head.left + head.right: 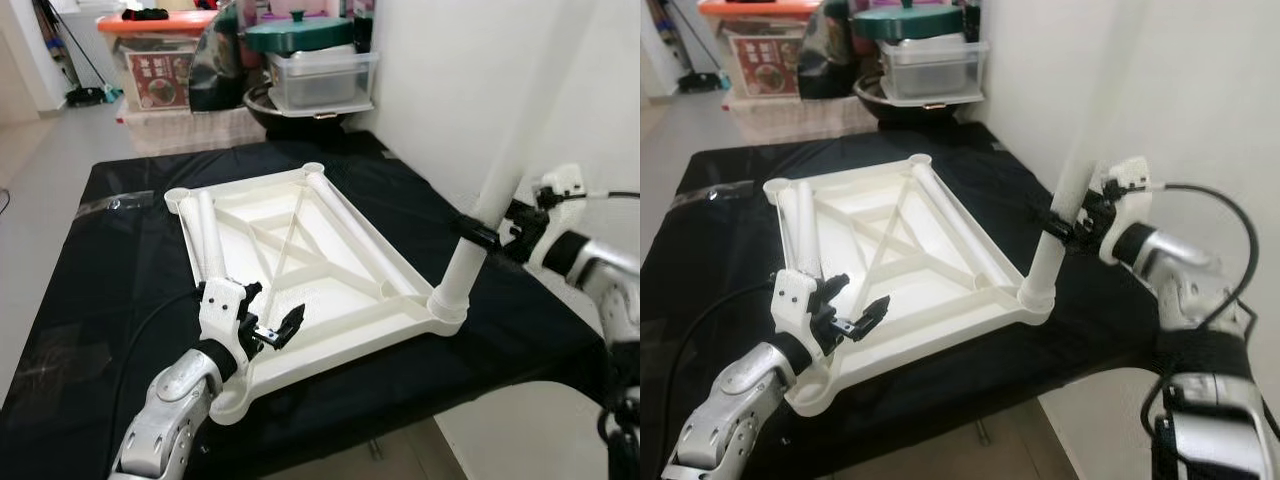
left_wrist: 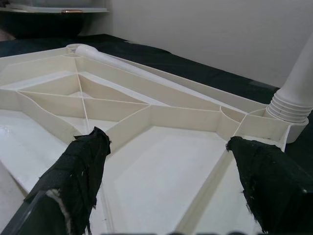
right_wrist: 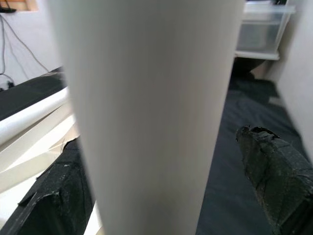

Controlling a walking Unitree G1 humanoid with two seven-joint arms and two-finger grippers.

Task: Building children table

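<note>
From the head views, the upturned tabletop (image 1: 300, 250) lies on the black surface (image 1: 120, 300); the left claw (image 1: 270, 318), fingers apart, hovers over its near edge at 7 o'clock. At 4 o'clock the right claw (image 1: 1068, 222) stands open around the upright leg (image 1: 1060, 230). In the left wrist view, ribs lie between spread fingers (image 2: 78, 171). In the right wrist view, the leg sits between the fingers (image 3: 271, 166).

Two silver, segmented metal arms end in white plastic wrist blocks. The left gripper (image 1: 270, 317) and right gripper (image 1: 1068, 223) each carry two long black fingers (image 2: 78, 176) with frayed, fabric-like padding. Thin black cables loop from each wrist along the forearms
</note>
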